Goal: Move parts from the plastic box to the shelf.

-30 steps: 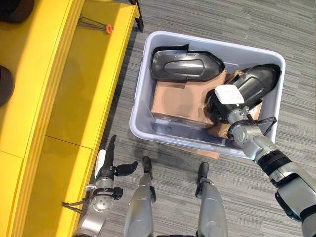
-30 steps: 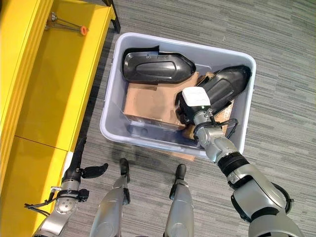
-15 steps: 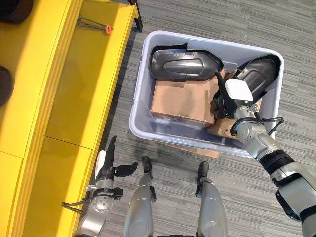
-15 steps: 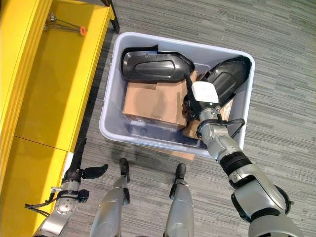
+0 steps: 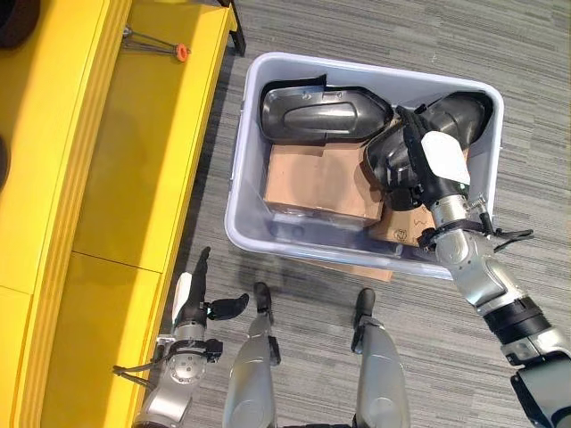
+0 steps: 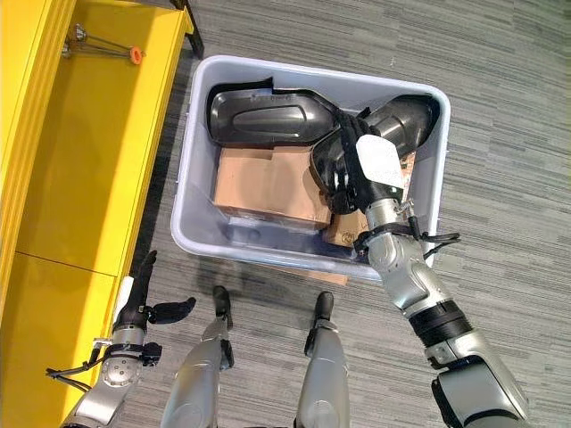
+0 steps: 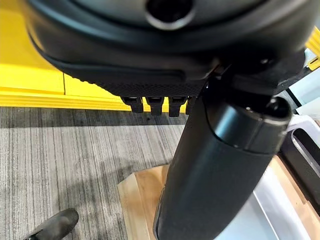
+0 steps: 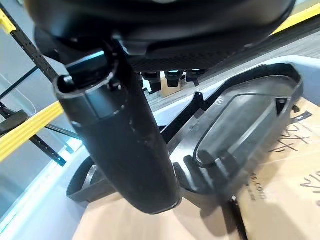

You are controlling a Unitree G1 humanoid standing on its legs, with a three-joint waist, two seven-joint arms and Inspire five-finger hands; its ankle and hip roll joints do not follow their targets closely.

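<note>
Your right hand is inside the plastic box, lying on the near end of the black part in the box's far right corner; its fingers are open, not gripping it. A second black part lies beside it over cardboard. Your left hand hangs relaxed beside the yellow shelf.

The plastic box in the upper middle of the left eye view is pale grey-blue, holding glossy black parts over tan-brown cardboard. The shelf along the left side is bright yellow, with a small orange cap near its top. The floor is grey carpet with fine stripes.
</note>
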